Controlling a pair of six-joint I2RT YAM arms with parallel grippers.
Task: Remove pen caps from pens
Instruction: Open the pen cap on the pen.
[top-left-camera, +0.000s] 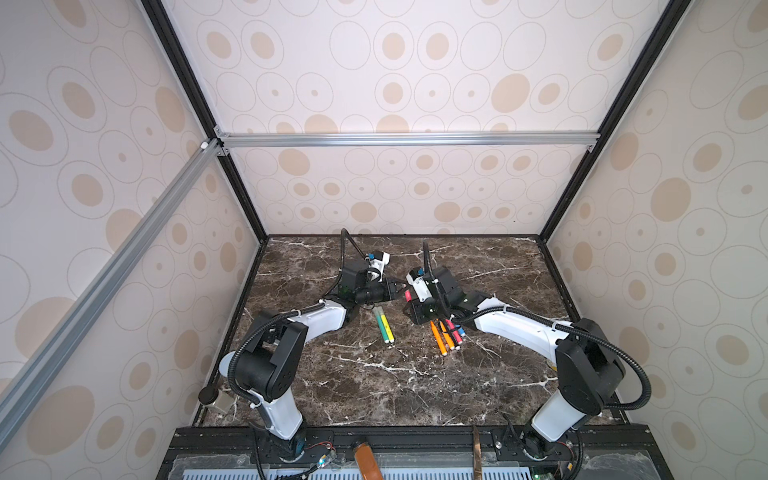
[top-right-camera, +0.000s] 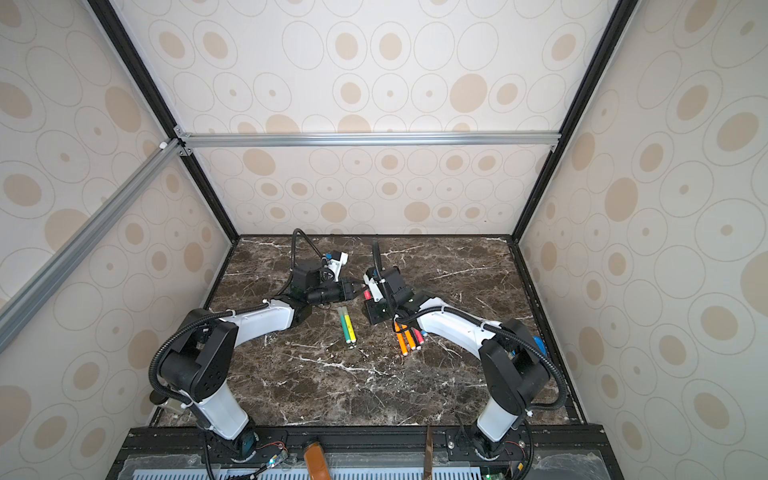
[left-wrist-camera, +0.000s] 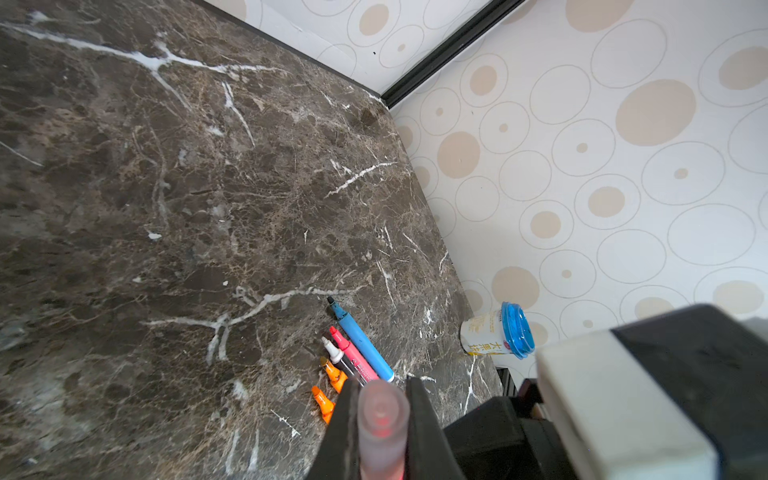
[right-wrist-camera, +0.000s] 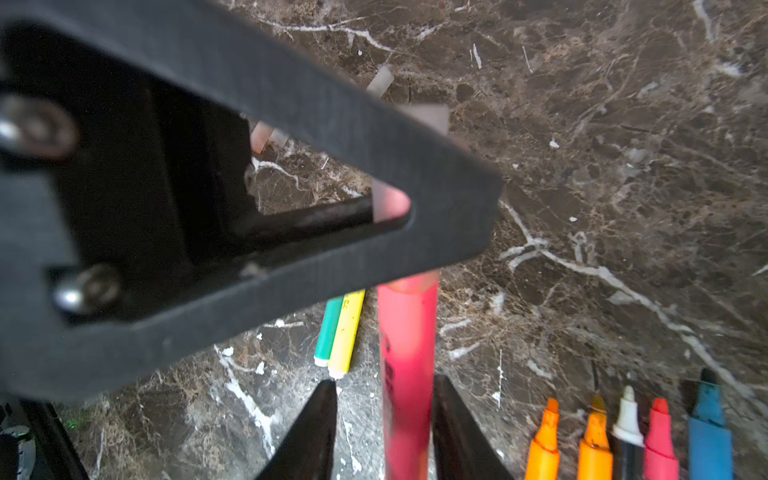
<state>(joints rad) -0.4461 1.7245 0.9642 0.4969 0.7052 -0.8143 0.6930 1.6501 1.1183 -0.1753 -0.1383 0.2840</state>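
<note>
A red pen (right-wrist-camera: 409, 353) hangs above the table between both grippers. Its translucent cap (left-wrist-camera: 382, 415) sits on it, and my left gripper (left-wrist-camera: 382, 388) is shut on that cap. My right gripper (right-wrist-camera: 385, 381) is open around the red barrel, with a gap on one side. In both top views the grippers meet mid-table at the red pen (top-left-camera: 407, 296) (top-right-camera: 367, 295). A green pen (top-left-camera: 380, 322) and a yellow pen (top-left-camera: 387, 329) lie capped side by side. Several uncapped pens (top-left-camera: 446, 336) lie in a row: two orange (right-wrist-camera: 544, 440), one black (right-wrist-camera: 627, 440), one pink (right-wrist-camera: 660, 440), one blue (right-wrist-camera: 708, 428). Loose caps (right-wrist-camera: 428, 116) lie beyond.
A small white cup with a blue lid (left-wrist-camera: 498, 330) lies by the right wall. A jar (top-left-camera: 216, 399) stands at the table's front left corner. Patterned walls enclose the marble table (top-left-camera: 374, 386) on three sides.
</note>
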